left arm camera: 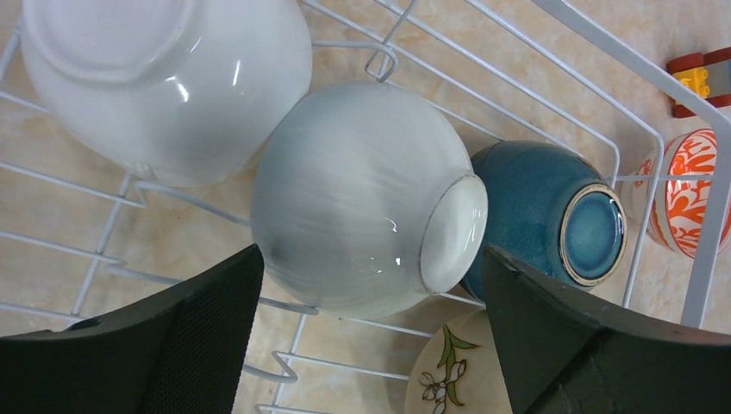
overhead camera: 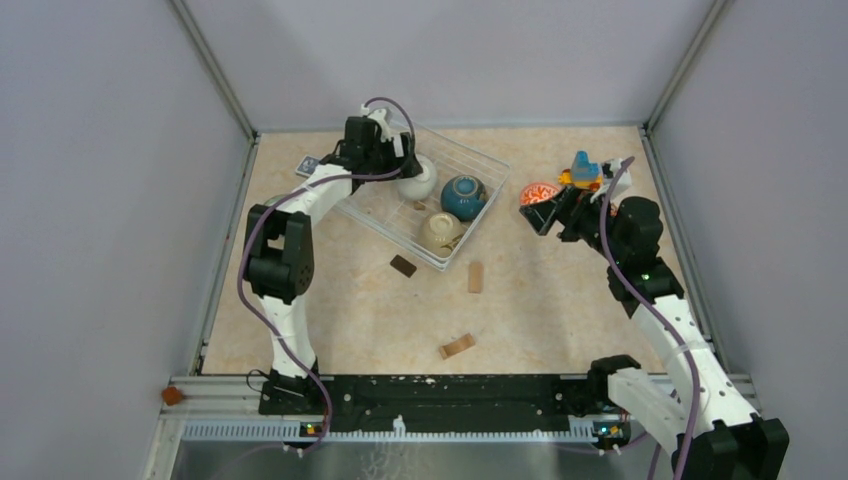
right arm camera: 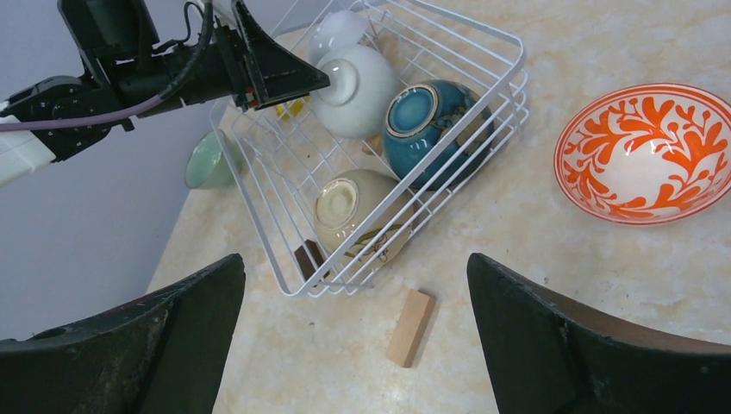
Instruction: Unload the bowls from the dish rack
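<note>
The white wire dish rack (overhead camera: 480, 158) holds two white bowls (left arm camera: 164, 78) (left arm camera: 362, 198), a dark teal bowl (left arm camera: 552, 220) and a beige flowered bowl (left arm camera: 452, 371), all tipped on their sides. My left gripper (left arm camera: 371, 259) hangs open over the nearer white bowl, one finger on each side of it and neither touching. The orange-patterned bowl (right arm camera: 651, 151) stands upright on the table right of the rack. A pale green bowl (right arm camera: 207, 159) sits on the table left of the rack. My right gripper (right arm camera: 355, 263) is open and empty above the table, between the rack's corner and the orange bowl.
A light wooden block (right arm camera: 409, 328) and a dark block (right arm camera: 309, 257) lie by the rack's corner. Another wooden block (overhead camera: 456, 346) lies nearer the arm bases. A colourful toy train (overhead camera: 583, 170) stands behind the orange bowl.
</note>
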Motion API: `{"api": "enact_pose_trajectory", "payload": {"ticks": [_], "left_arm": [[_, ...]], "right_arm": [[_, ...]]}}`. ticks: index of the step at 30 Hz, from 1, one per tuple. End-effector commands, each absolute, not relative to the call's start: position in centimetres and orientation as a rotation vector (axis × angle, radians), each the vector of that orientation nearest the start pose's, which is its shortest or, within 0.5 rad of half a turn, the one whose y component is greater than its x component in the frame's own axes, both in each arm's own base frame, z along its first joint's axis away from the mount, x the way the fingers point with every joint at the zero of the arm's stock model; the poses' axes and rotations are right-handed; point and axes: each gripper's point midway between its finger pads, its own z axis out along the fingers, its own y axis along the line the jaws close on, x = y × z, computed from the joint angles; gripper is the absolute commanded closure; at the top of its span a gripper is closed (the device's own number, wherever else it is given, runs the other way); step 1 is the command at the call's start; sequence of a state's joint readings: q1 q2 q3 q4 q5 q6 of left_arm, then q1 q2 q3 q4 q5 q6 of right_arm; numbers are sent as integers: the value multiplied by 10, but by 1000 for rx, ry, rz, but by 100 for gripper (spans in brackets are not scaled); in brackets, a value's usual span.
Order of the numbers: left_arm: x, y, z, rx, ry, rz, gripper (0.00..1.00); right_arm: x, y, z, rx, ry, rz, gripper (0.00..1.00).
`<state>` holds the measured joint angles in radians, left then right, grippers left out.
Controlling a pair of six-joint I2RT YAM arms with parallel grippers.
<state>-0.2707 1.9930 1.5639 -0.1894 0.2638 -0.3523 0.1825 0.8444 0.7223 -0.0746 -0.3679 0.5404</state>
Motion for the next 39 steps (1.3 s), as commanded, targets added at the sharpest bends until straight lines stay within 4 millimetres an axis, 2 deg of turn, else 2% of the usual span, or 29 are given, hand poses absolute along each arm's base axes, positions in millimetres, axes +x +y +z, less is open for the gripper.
{"api": "enact_pose_trajectory", "payload": {"ticks": [1, 6, 12, 17, 20, 24, 28, 33, 39], "left_arm": [[527, -206, 158, 103, 2159, -615, 1], [530, -216, 147, 111, 2200, -705, 1], [530, -199, 131, 29, 2236, -593, 1], [522, -208, 120, 41, 2256, -667, 1], [516, -222, 128, 67, 2254, -780, 1], [509, -238, 153, 94, 2191, -925, 2], [501, -248, 168, 118, 2157, -1018, 2], [496, -253, 172, 133, 2139, -1082, 4], [491, -262, 177, 144, 2127, -1166, 12]], "right_arm": [[296, 142, 290, 19, 1732, 851, 1], [301, 142, 292, -2, 1730, 829, 1], [303, 141, 294, -10, 1725, 816, 1], [307, 142, 301, -13, 1695, 821, 1], [308, 142, 304, -11, 1694, 817, 1], [308, 140, 304, -2, 1694, 809, 1], [314, 139, 291, 42, 1729, 806, 3], [322, 149, 286, 44, 1769, 845, 7], [325, 152, 287, 39, 1769, 839, 8]]}}
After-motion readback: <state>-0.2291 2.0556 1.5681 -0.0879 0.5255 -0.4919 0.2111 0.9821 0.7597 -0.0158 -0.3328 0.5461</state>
